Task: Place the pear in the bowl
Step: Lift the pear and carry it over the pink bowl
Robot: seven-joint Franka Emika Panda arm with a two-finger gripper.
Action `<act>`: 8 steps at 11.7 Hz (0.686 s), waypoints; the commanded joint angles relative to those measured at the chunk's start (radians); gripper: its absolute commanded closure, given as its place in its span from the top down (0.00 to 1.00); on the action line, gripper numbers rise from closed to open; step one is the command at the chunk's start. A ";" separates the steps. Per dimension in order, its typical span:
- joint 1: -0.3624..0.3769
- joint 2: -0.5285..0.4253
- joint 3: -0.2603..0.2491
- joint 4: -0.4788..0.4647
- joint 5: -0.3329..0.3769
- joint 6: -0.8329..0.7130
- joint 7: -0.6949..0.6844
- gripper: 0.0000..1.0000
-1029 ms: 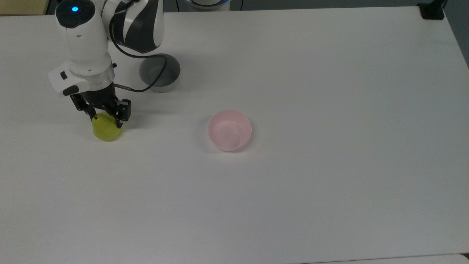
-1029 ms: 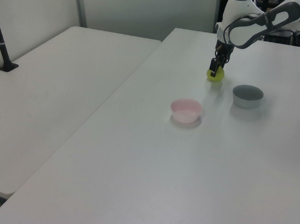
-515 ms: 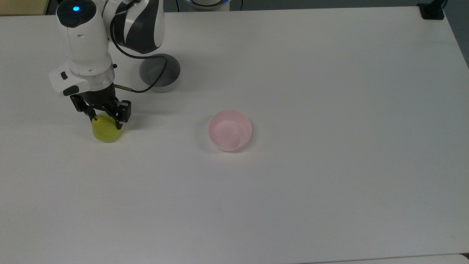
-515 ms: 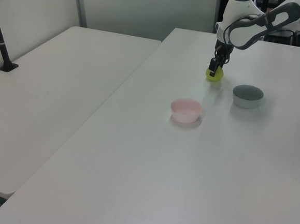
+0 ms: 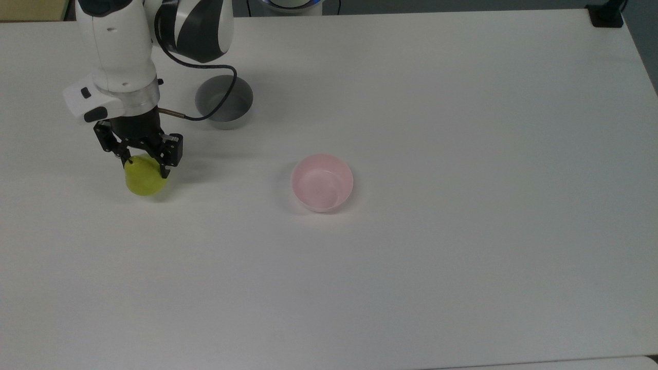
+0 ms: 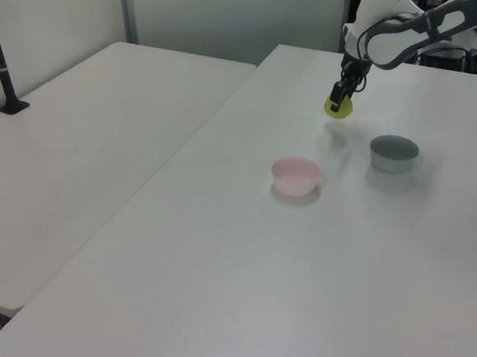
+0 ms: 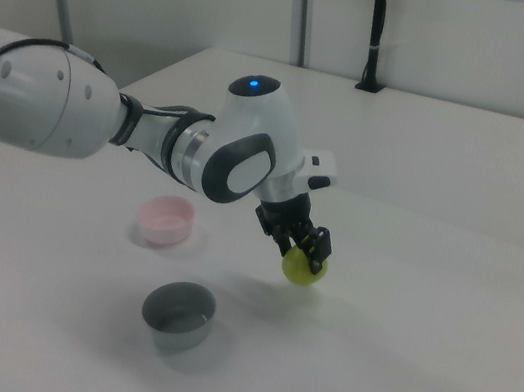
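Observation:
The yellow-green pear (image 5: pixel 144 178) hangs a little above the white table, its shadow apart from it in the left view (image 6: pixel 338 109) and the right view (image 7: pixel 305 270). My gripper (image 5: pixel 145 165) is shut on the pear's top, black fingers on either side of it. The pale pink bowl (image 5: pixel 322 182) stands empty near the table's middle, well to the top view's right of the pear; it also shows in the left view (image 6: pixel 296 176) and right view (image 7: pixel 166 221).
A grey bowl (image 5: pixel 224 102) of similar size stands behind the pear in the top view, close to the arm's cable, and lies in the right view's foreground (image 7: pixel 179 314). A second white table (image 6: pixel 85 133) adjoins on the left view's left.
The gripper has risen with the pear held in it; the pear has left the table and its shadow now lies apart from it. Both bowls are unmoved.

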 commanded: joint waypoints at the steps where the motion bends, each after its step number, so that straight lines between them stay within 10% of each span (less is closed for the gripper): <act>1: 0.043 -0.121 0.020 -0.023 0.002 -0.106 0.013 0.02; 8: 0.052 -0.219 0.304 -0.007 0.006 -0.260 0.160 0.03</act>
